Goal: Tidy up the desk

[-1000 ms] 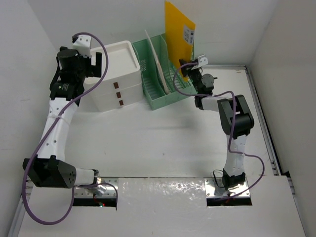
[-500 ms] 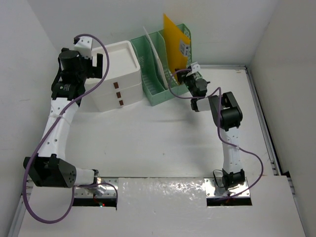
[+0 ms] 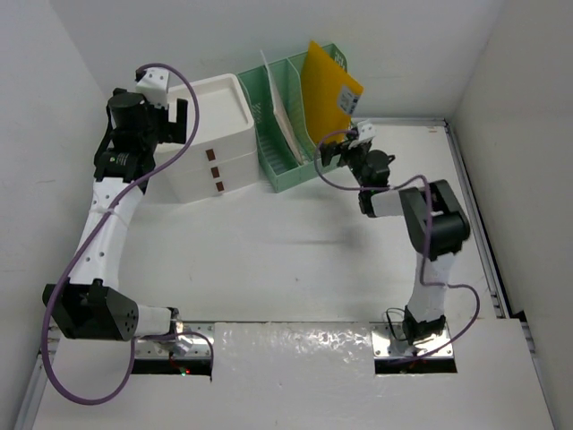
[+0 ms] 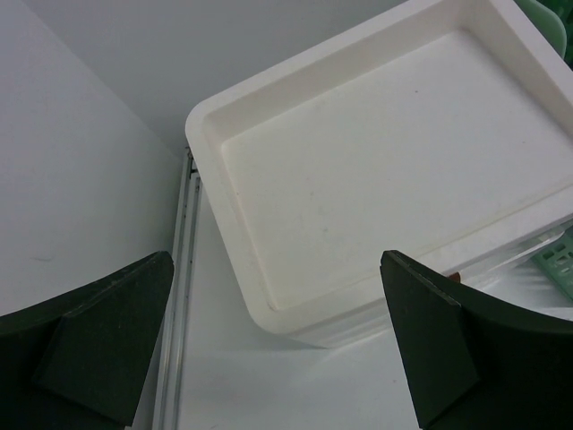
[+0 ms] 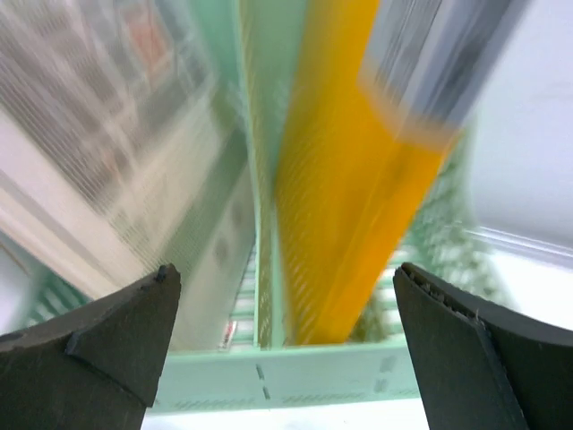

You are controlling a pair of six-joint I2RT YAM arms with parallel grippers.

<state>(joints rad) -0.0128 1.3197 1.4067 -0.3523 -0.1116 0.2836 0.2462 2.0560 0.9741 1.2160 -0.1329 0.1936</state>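
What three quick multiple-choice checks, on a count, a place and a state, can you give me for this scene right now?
1. How many brown handles show on the white plastic three-drawer box?
A. One. B. Three. C. Five.
2. Where is the flat orange-yellow folder?
A. Atop the box. B. Standing tilted in the green mesh file rack. C. Lying flat beside the rack.
3. The right gripper has its jaws:
A. Shut on the folder. B. Shut on nothing. C. Open, gripping nothing.

B: the top view shows three handles down the box's front.
B: the folder's lower part sits inside the rack's walls.
C: the right wrist view shows the jaws wide apart.
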